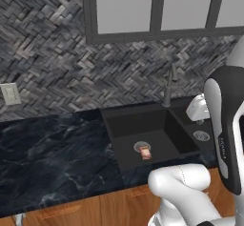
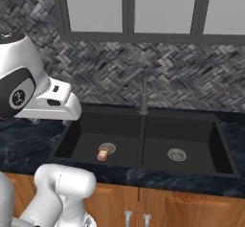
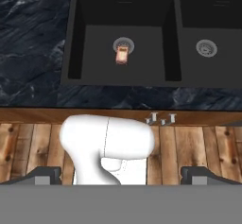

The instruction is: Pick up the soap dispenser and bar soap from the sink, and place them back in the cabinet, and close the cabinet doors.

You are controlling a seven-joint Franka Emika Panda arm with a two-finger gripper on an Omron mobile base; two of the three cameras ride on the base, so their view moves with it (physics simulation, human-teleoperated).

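Since the claw is up: it (image 3: 121, 175) hangs high above the cabinet front, fingers spread wide, gripping nothing.
Bar soap: (image 3: 122, 55) ahead and below, in the sink's (image 3: 71, 43) left basin beside its drain (image 3: 124, 43).
Long axis: pointing away from the claw.

The light is even and soft, with no clear source and no hard shadows. The sink (image 2: 143, 142) basins are very dark and show little detail inside. The cabinet door panes (image 2: 162, 5) look flat pale grey, without glare. All pictures are slightly soft and coarse, with no bending at edges
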